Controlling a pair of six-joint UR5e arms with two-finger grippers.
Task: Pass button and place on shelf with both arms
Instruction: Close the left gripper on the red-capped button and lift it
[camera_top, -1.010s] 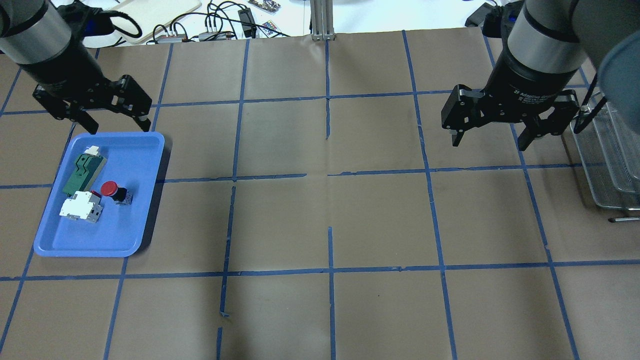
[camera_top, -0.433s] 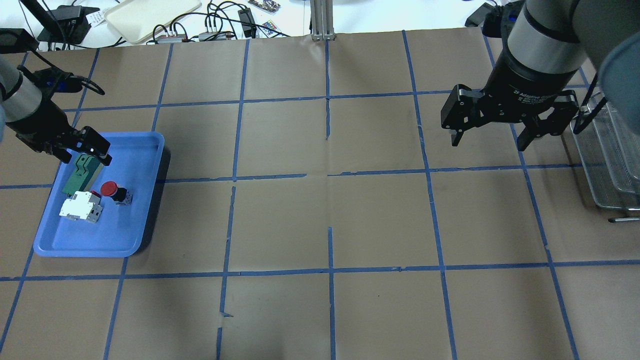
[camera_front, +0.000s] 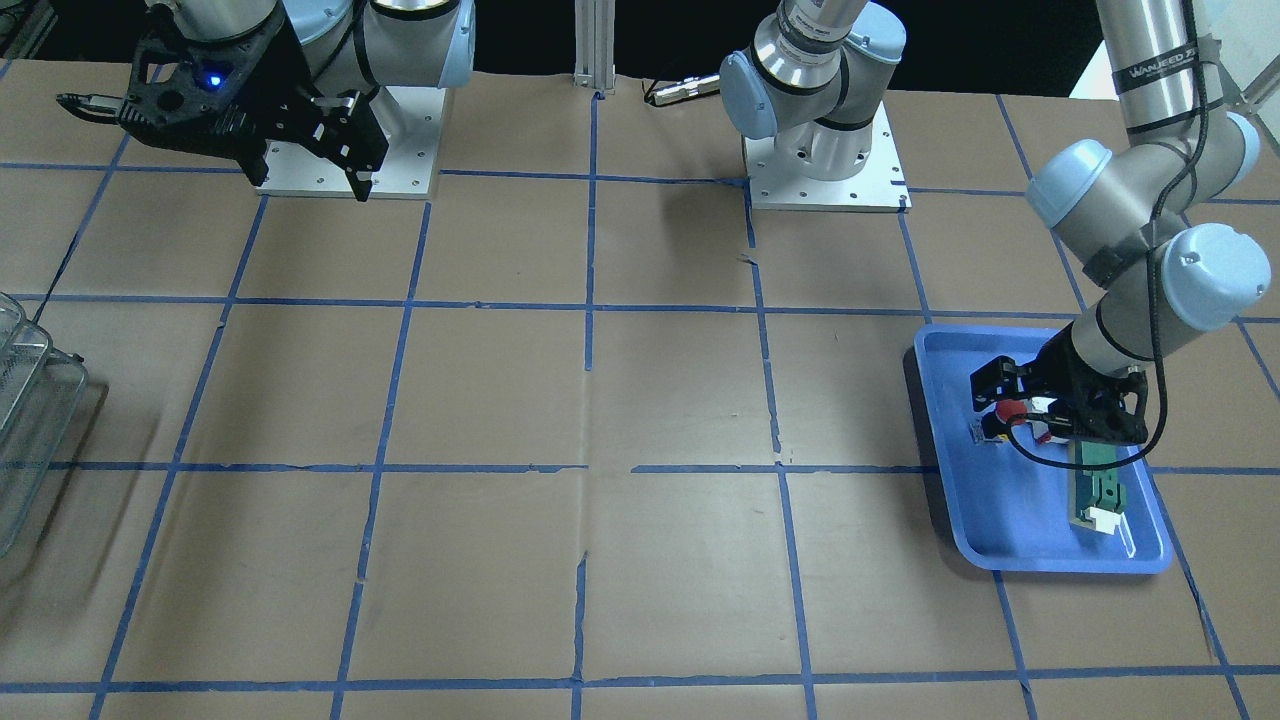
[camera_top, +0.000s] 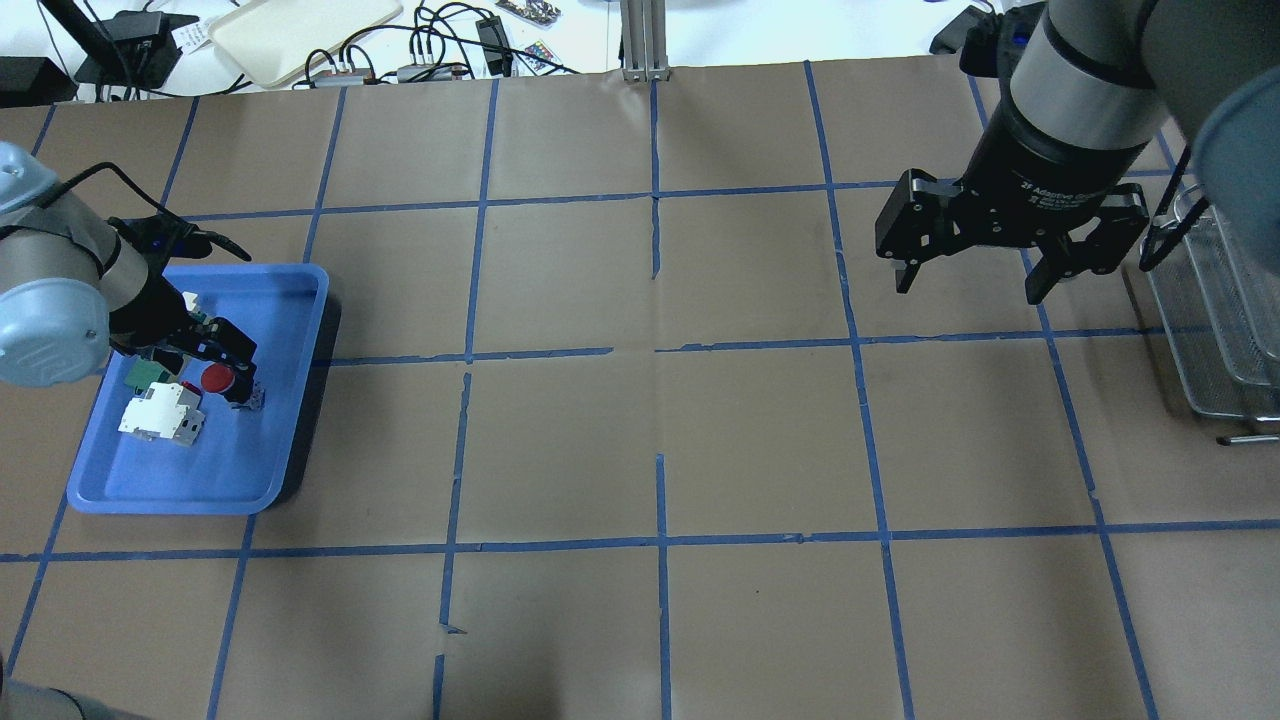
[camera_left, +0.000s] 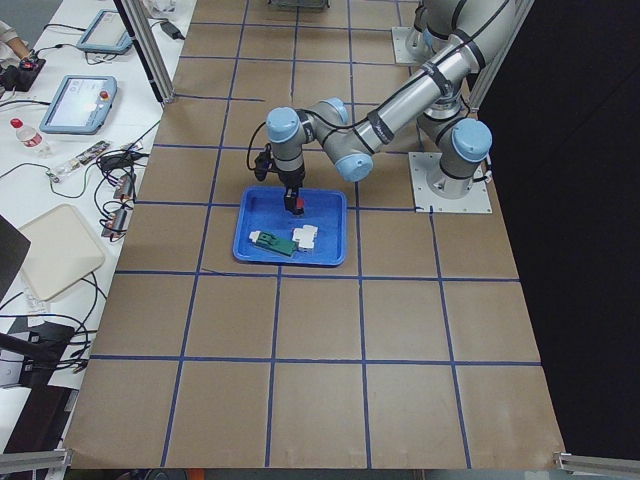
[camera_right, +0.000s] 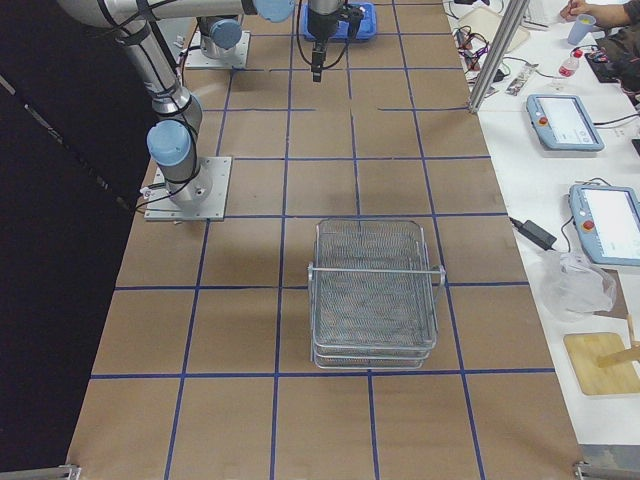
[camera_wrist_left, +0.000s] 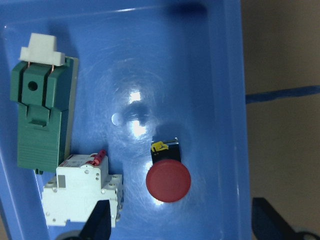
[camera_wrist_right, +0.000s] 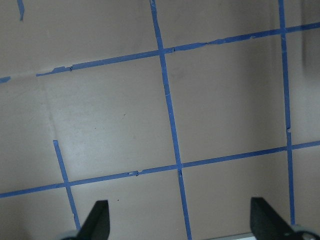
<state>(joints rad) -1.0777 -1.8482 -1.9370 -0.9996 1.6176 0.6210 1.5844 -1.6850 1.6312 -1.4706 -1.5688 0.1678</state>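
**Op 1:** As I read my left wrist feed, the small push button with the red mushroom cap (camera_wrist_left: 168, 179) lies on the floor of the blue plastic tray (camera_wrist_left: 232, 75). It is just beside the white block with red marks (camera_wrist_left: 80, 192), not touching it.

**Op 2:** And the black left gripper (camera_wrist_left: 182, 224)?

**Op 1:** It hangs over the button, fingers spread wide, gripping nothing.

**Op 2:** I see the black right gripper (camera_top: 968, 288) spread too, empty above the brown paper-covered table (camera_top: 660, 450), near the silver wire-mesh shelf (camera_right: 375, 290).

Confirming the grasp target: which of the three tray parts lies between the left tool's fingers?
The red-capped button; the white breaker and green part sit off to one side.
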